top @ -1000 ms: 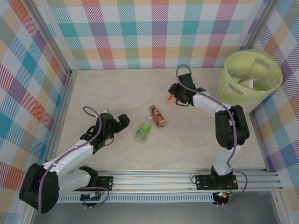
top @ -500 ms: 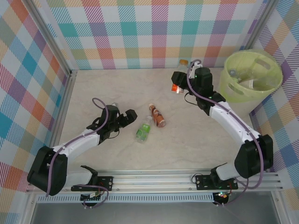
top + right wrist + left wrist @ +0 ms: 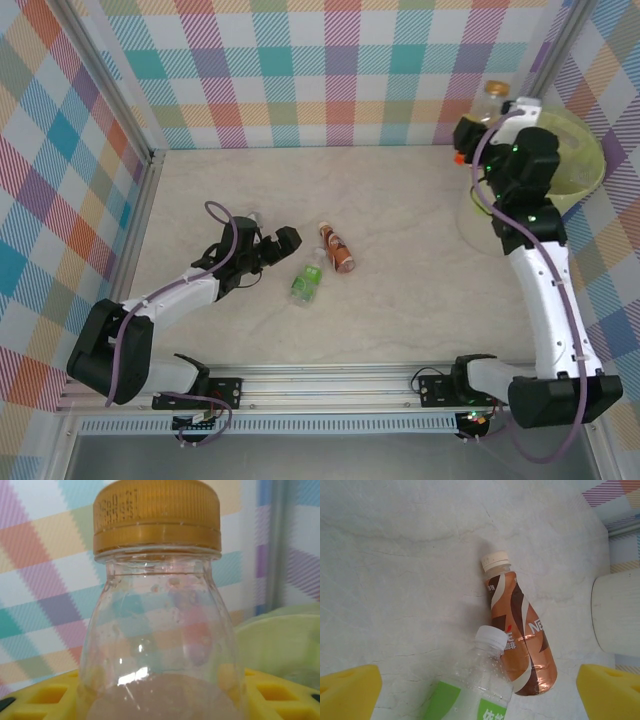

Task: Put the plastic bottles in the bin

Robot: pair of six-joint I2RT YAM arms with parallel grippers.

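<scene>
Plastic bottles: one gold-capped bottle [image 3: 157, 605] stands upright, cap up, clamped in the right gripper [image 3: 483, 125] at the far right corner, close to the checked back wall [image 3: 300, 80] and the left rim of the bin [image 3: 585, 160]. A brown bottle [image 3: 520, 635] and a green-labelled bottle [image 3: 470, 695] lie close together mid-table, caps toward the far wall, with bare table [image 3: 420, 300] all round. The left gripper [image 3: 283, 243] hangs just beside them, jaws wide apart.

We read "NE" on brown bottle [image 3: 522, 645] label; partial Chinese character on green-label bottle [image 3: 480, 680]; cap print on gold-capped bottle [image 3: 157, 630] illegible to us.
</scene>
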